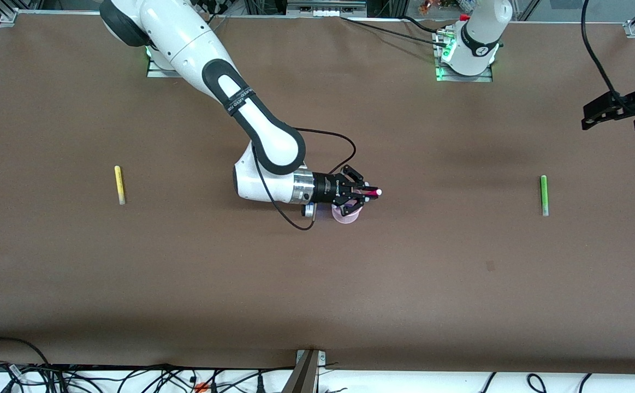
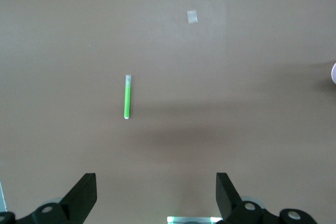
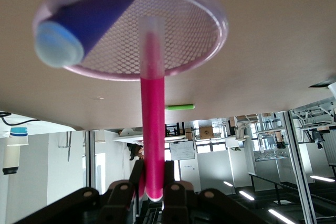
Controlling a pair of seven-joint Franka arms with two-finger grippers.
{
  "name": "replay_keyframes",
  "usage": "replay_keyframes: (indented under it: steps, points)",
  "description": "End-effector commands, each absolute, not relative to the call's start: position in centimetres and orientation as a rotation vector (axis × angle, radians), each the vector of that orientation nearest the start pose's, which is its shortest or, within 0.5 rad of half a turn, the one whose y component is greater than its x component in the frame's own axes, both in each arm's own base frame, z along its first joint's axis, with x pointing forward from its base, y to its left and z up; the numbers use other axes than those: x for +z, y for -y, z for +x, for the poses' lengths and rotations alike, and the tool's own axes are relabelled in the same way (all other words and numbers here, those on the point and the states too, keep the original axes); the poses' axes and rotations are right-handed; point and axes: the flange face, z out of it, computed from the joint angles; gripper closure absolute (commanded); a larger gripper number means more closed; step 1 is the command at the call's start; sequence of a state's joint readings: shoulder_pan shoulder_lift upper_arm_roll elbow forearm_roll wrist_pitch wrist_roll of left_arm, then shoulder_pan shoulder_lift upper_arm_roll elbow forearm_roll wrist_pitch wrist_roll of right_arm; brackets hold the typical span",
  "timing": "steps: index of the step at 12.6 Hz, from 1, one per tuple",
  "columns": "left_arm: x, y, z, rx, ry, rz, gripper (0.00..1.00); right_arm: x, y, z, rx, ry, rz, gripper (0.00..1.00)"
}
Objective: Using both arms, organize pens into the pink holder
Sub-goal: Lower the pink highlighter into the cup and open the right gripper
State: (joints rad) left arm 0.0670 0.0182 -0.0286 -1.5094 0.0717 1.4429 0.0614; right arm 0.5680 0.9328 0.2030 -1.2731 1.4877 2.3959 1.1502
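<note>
- My right end effector (image 1: 362, 197) is over the pink holder (image 1: 345, 215) at mid-table, fingers clamped on the pink pen (image 1: 371, 191).
- In the front view the pink pen stands close to upright, clear end down. In the right wrist view its tip (image 3: 151, 27) sits in line with the holder's mouth (image 3: 131, 32).
- Purple pen (image 3: 86, 22) already sits in the holder, leaning on the rim.
- My left end effector (image 1: 604, 112) is up in the air at the left arm's end of the table, fingers apart, holding nothing. It is moving.
- Green pen (image 1: 543, 195) lies on the table toward the left arm's end, in sight of the left wrist camera (image 2: 127, 96).
- Yellow pen (image 1: 119, 184) lies on the table toward the right arm's end, well apart from the holder.
- Step, as I judge it: insertion of the pink pen, second of four. One pen in, one in hand, two loose.
- Next move: part the fingers so the pen drops into the mouth, clear of the purple pen.
- Risk: the tip catches the rim or nudges the light holder. Can't tell yet whether the tip is inside the rim or just above it.
- After that, left goes for green and right for yellow.
</note>
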Motion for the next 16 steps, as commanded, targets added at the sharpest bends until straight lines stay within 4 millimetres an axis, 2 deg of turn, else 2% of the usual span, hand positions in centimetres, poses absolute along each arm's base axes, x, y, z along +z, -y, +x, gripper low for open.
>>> replay_keyframes:
  steps: [1, 2, 3, 4, 5, 6, 8, 10, 12, 15, 16]
  points:
    - [66.1, -3.4, 54.2, 0.086, -0.017, -3.077, 0.00, 21.7, -50.6, 58.2, 1.082, -1.538, -1.443, 0.99]
    - [66.0, -3.0, 54.2, 0.090, -0.021, -3.077, 0.00, 21.6, -50.3, 58.4, 1.078, -1.540, -1.444, 0.76]
    - [66.0, -2.9, 54.2, 0.092, -0.023, -3.077, 0.00, 21.6, -50.2, 58.5, 1.066, -1.526, -1.455, 0.39]
    - [65.8, -3.0, 54.2, 0.100, -0.028, -3.077, 0.00, 21.7, -50.2, 58.5, 1.051, -1.503, -1.470, 0.14]
    - [65.9, -3.0, 54.2, 0.100, -0.028, -3.077, 0.00, 21.8, -50.1, 58.6, 1.049, -1.500, -1.472, 0.00]
    - [65.7, -2.9, 54.1, 0.116, -0.028, -3.077, 0.00, 22.1, -49.8, 59.0, 1.044, -1.500, -1.467, 0.00]
    - [65.5, -3.0, 54.1, 0.128, -0.033, -3.077, 0.00, 24.3, -49.4, 59.6, 1.015, -1.478, -1.480, 0.00]
    - [65.5, -2.3, 54.2, 0.125, -0.040, -3.076, 0.00, 27.7, -48.6, 60.6, 0.924, -1.425, -1.558, 0.00]
    - [65.5, -2.0, 54.4, 0.115, -0.040, -3.078, 0.00, 32.0, -47.4, 61.6, 0.810, -1.353, -1.650, 0.00]
    - [65.2, -1.6, 54.6, 0.116, -0.033, -3.108, 0.00, 37.1, -45.2, 60.8, 0.562, -1.207, -1.968, 0.00]
    - [65.1, -1.8, 54.6, 0.118, 0.024, -3.128, 0.00, 38.7, -44.0, 60.8, 0.527, -1.153, -2.078, 0.00]
